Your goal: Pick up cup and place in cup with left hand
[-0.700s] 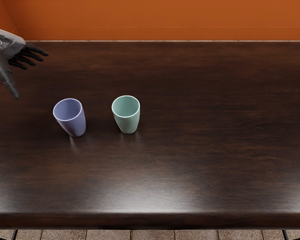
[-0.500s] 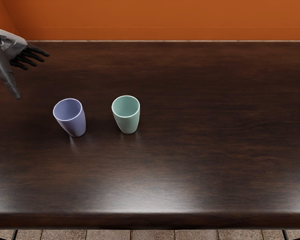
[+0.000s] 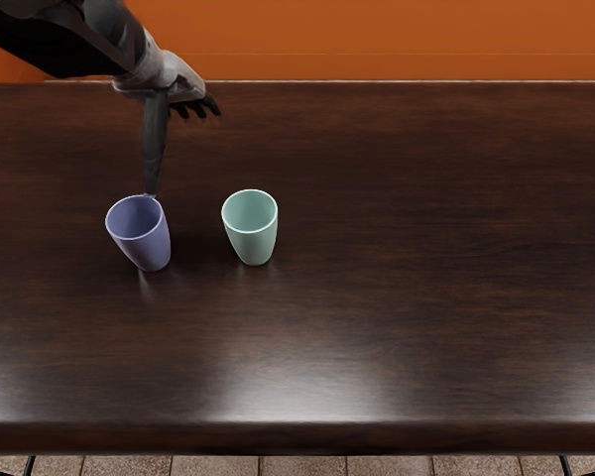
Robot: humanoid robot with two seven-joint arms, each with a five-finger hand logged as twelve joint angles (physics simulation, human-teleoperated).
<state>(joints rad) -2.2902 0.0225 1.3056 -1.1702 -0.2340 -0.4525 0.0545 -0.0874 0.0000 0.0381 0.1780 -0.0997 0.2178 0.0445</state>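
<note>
My left hand (image 3: 185, 149) hangs over the back left of the table, its fingers spread and holding nothing. Its thumb points down, with the tip at the back rim of the purple cup (image 3: 151, 246) in the picture; whether they touch I cannot tell. That cup stands upright on the left part of the table. To its right, a short gap away, the green cup (image 3: 253, 244) also stands upright. Both cups look empty inside.
The dark wooden table (image 3: 426, 248) fills most of the view, its front edge near the picture's bottom. Behind it rises an orange wall (image 3: 377, 40).
My left hand has moved right, bringing its forearm into view at the top left. Its thumb now reaches the purple cup's rim in the picture. Both cups have stayed where they were.
</note>
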